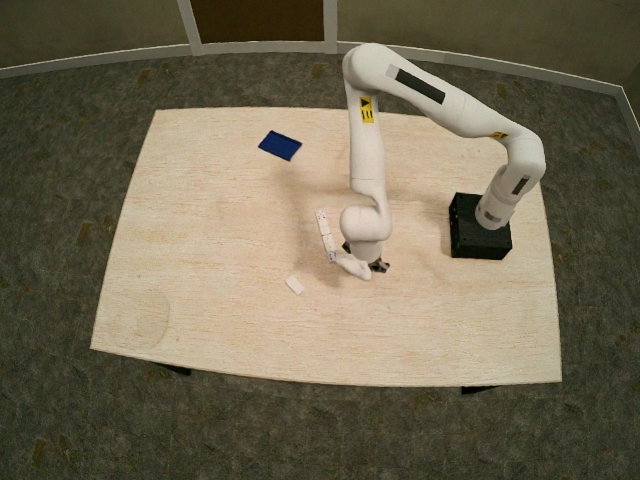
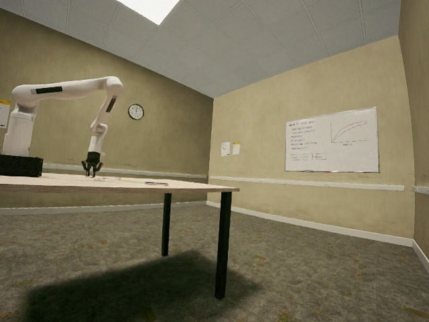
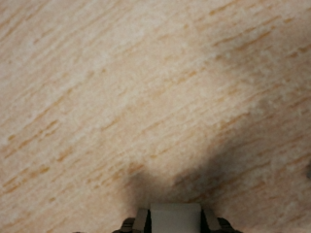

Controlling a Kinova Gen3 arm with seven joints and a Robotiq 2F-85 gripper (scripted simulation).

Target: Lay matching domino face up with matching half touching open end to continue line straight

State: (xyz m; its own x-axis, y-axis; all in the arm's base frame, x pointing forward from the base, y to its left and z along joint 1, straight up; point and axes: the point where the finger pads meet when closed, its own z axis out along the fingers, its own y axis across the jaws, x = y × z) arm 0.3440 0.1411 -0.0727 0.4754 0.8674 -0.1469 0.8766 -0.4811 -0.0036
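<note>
A line of face-up white dominoes (image 1: 325, 233) lies near the middle of the table (image 1: 206, 320), just left of my wrist. A face-down white domino (image 1: 294, 284) lies alone in front of the line's near end. My gripper (image 1: 379, 266) (image 2: 92, 172) (image 3: 175, 220) is low over the table, right of the line. In the wrist view a white domino (image 3: 175, 214) sits between the two fingers, which touch its sides. The arm hides this domino in the overhead view.
A flat blue rectangle (image 1: 279, 145) lies at the back left of the table. The arm's black base block (image 1: 478, 235) (image 2: 19, 165) stands at the right. The table's edge (image 2: 138, 188) runs in front.
</note>
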